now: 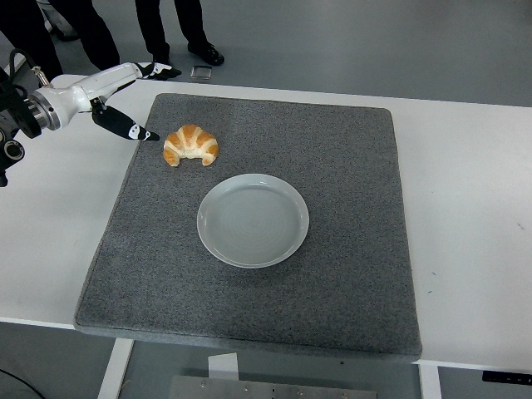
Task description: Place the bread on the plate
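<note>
- One arm is in play: the left hand comes in from the upper left of the frame, white at the wrist, black at the tips.
- Its fingers are spread apart and grip nothing, one black tip pointing toward the bread.
- That tip sits just to the left of the bread, close beside it; contact can't be judged from this view.
- The bread, a golden croissant, lies on the grey mat in its upper left part, horns turned toward the lower edge of the frame.
- Right of the croissant and lower in the frame sits the plate, pale grey and round, near the middle of the mat, nothing on it.
- Bread and plate are near each other but not touching; a strip of mat shows between them.
- The mat covers most of the white worktop, which shows bare on both sides.
- At the top of the frame, a person's dark legs and shoes stand on the floor beyond the far edge of the worktop.
- A small pale grey square item lies on the floor by those shoes.
</note>
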Available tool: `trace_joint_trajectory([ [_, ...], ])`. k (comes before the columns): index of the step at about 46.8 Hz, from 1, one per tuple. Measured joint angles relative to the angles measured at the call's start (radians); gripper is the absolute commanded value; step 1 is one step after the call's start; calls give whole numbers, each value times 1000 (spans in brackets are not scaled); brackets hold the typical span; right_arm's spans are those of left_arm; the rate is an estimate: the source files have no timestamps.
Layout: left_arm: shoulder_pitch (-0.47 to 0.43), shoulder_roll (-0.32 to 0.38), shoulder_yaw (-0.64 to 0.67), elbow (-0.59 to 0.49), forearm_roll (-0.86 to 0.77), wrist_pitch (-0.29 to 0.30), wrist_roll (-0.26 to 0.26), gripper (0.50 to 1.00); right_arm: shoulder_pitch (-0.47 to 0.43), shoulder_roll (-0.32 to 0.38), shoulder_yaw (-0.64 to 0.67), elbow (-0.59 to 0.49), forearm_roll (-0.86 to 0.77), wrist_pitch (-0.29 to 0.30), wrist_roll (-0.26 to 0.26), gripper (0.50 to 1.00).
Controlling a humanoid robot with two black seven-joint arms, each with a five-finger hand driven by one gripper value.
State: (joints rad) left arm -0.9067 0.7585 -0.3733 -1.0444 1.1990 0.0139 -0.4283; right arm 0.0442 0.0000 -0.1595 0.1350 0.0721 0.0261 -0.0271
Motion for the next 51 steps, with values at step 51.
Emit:
trace_joint_trajectory([
  [51,11,-312,43,378,-51,44,-1,943,0,0,0,0,0,0,0,952],
])
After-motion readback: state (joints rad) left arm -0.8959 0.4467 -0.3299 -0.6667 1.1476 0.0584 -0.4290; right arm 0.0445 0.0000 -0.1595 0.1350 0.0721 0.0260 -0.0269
